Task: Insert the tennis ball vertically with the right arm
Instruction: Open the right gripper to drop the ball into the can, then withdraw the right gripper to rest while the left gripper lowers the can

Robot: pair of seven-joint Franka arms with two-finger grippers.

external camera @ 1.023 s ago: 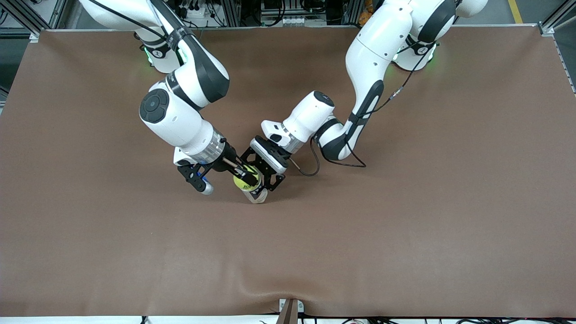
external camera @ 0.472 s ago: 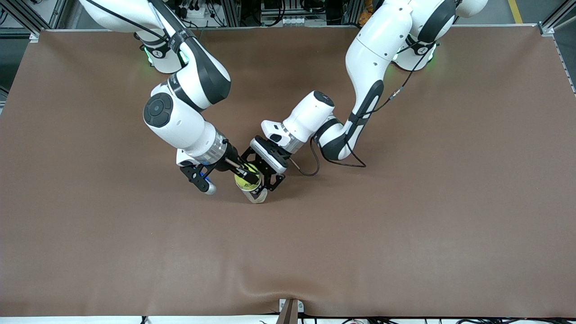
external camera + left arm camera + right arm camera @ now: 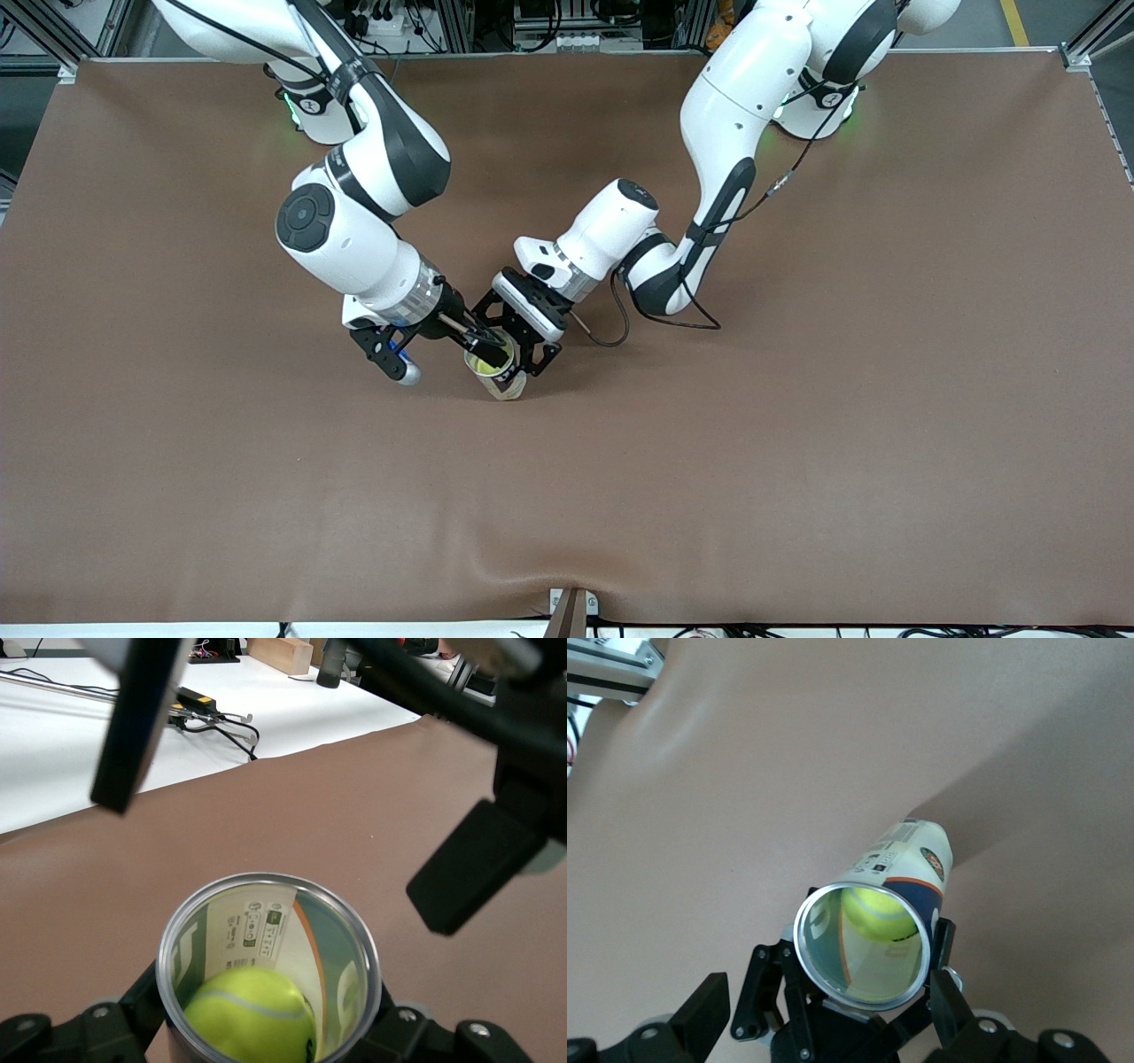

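Count, as seen:
- Tennis ball (image 3: 252, 1014): one, yellow-green, inside the can.
- Tennis ball can (image 3: 908, 873): one, clear tube with printed label and metal rim, standing upright.
- Robot arms: two, white with black joints.
- Two-finger tools: two, left tool (image 3: 523, 350) and right tool (image 3: 443, 341).
- Bench (image 3: 797, 443): one, brown-covered.

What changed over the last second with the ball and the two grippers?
The right gripper opened and let go of the tennis ball, which dropped from the can's mouth down inside it. The left gripper stayed clamped on the upright can, which did not move.
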